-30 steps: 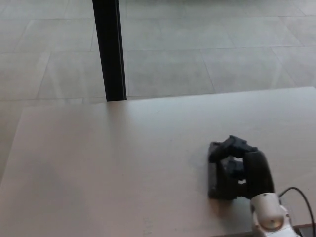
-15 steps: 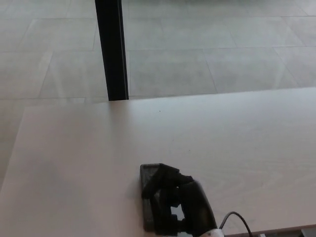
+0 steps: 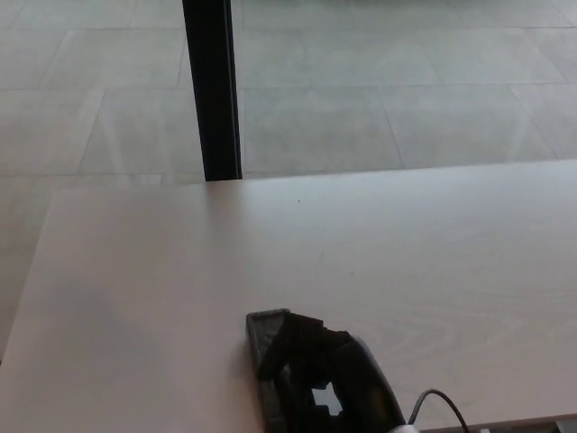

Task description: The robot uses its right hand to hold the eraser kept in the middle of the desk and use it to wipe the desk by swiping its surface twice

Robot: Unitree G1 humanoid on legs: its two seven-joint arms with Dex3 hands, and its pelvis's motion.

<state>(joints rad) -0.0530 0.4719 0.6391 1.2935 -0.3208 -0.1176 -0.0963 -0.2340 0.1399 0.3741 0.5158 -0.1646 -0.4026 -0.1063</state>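
Shifted rightward slightly across the whole picture since half a second before: camera motion, not object motion. Relative to the bench, almost no displacement of hand or eraser over that half second; a full second before, both well to the robot's right, so one leftward swipe apparently completed or near its end.

Largest first:
- Tiled floor (image 3: 379,90): pale grey, beyond the far bench edge.
- Bench (image 3: 180,271): light wood-grain surface, bare apart from the eraser and hand.
- Black post (image 3: 215,90): upright, behind the far edge, left of centre.
- Right hand (image 3: 329,383): entered from the bottom edge, lay over the eraser, black fingers (image 3: 302,338) wrapped down onto it and holding it. Cable looped just beside the wrist at the bottom right.
- Eraser (image 3: 263,327): dark flat block, flat on the bench near the front edge, slightly left of centre; only its far-left corner and left edge exposed past the fingers.
- Left hand: not visible.

Step in hand, judged: reversal at the end of a swipe. Recommended execution:
- Kept the eraser face flat, no tilt onto an edge.
- Maintained even downward pressure and a firm hold.
- Swept back rightward in one straight pass parallel to the front edge.
- Kept clear of the front edge to avoid dragging the eraser off the bench.
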